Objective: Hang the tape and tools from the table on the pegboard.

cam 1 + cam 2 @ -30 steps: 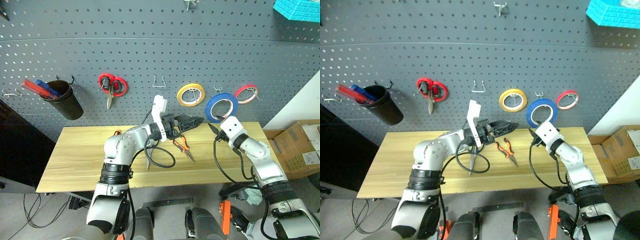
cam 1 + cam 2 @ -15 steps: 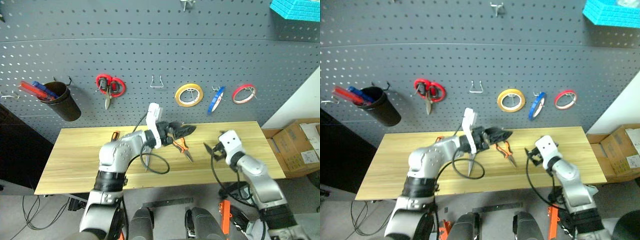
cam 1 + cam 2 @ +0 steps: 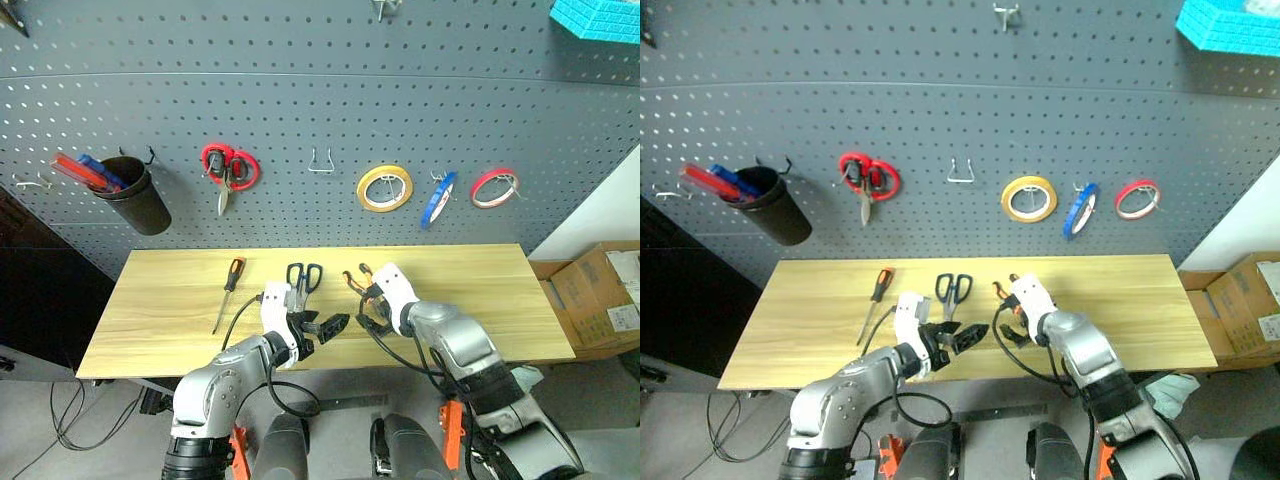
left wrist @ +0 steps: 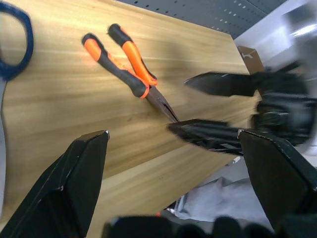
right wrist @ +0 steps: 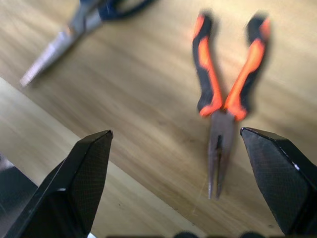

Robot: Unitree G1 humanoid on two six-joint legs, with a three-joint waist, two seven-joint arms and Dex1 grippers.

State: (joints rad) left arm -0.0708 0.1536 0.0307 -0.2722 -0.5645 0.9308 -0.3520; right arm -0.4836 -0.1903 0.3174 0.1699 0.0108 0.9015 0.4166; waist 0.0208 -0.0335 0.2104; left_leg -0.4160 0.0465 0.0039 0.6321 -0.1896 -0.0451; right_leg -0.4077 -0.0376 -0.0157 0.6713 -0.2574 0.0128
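Grippers: left gripper (image 3: pixel 322 327) and right gripper (image 3: pixel 371 312) have dropped low over the table (image 3: pixel 500 300), both spread wide, empty.
Tools: pliers (image 5: pixel 225 101), scissors (image 3: pixel 303 280), screwdriver (image 3: pixel 229 288) lie on pale planks; rubbery orange-black grips on pliers and screwdriver, dark blue handles on scissors.
Tape (image 3: pixel 436 199): thin blue ring, now hung on the perforated grey pegboard (image 3: pixel 300 100); tools remain.

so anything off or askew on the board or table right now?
The blue tape hangs edge-on from its hook on the pegboard, while the yellow roll and red roll face out flat. No spill or damage visible.
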